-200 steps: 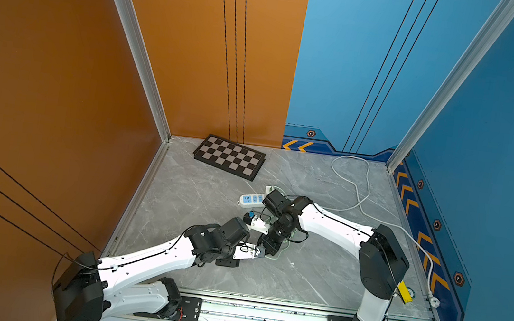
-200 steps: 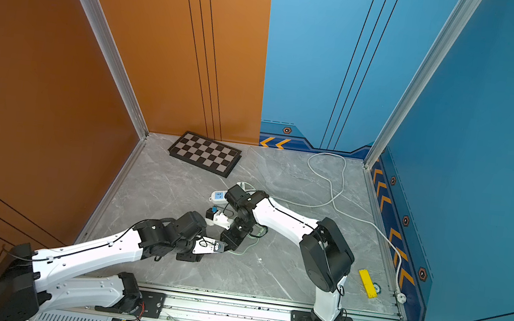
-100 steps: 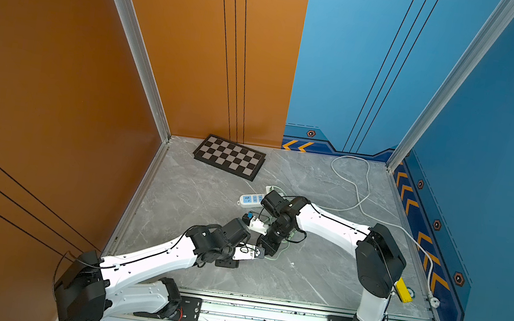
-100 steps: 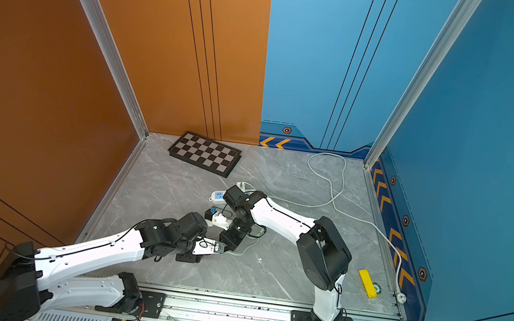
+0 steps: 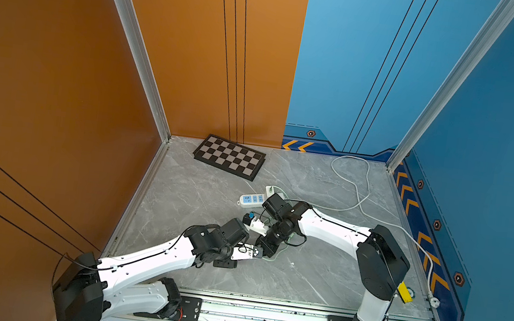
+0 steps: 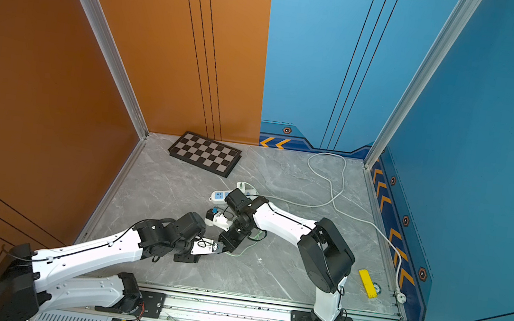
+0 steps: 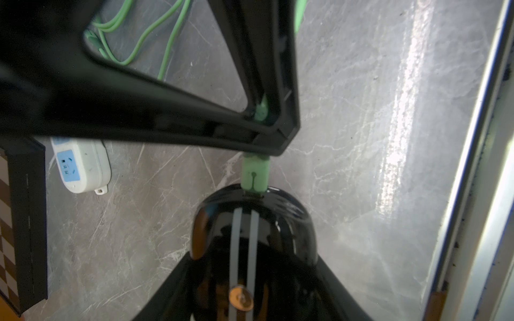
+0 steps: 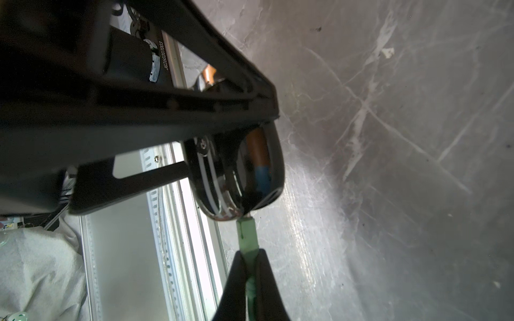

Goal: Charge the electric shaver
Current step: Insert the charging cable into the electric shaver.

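Lower centre in both top views: left gripper (image 5: 255, 253) grasps electric shaver (image 7: 253, 225); right gripper (image 8: 250, 262), clenched on green plug (image 7: 255, 172), tip meeting shaver's end, coaxial.

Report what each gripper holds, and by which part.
Left gripper clamps the shaver by its sides, one end sticking out. Right gripper pinches the green plug at its rear, by the cable; the plug's tip meets the shaver's free end.
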You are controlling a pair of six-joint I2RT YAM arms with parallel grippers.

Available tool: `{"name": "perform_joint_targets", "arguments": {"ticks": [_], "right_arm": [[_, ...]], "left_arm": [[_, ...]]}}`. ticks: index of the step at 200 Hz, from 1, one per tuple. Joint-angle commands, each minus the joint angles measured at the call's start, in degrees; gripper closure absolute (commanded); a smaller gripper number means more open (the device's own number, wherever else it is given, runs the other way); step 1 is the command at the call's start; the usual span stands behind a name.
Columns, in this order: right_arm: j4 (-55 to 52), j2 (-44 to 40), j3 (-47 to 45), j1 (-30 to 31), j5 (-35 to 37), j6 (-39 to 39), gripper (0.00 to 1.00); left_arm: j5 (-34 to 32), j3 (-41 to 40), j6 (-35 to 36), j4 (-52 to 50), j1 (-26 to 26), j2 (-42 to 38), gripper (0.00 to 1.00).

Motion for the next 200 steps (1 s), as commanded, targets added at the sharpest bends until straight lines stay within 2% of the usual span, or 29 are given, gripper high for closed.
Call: {"name": "perform_joint_targets", "arguments": {"ticks": [1, 66, 200], "right_arm": [[15.8, -1.6, -0.6, 1.2, 2.8, 2.6, 1.00], [17.3, -5.4, -3.4, -0.3, 3.7, 2.6, 1.00], [15.6, -7.9, -2.6, -0.9, 2.3, 0.1, 1.00]], "left_arm": [[10.8, 2.1, -5.8, 14.1, -0.5, -2.7, 1.00], [11.0, -0.5, -8.5, 17.7, 0.1, -5.5, 1.00], [18.2, 0.7, -9.8, 22.6, 1.1, -7.1, 1.00]]}}
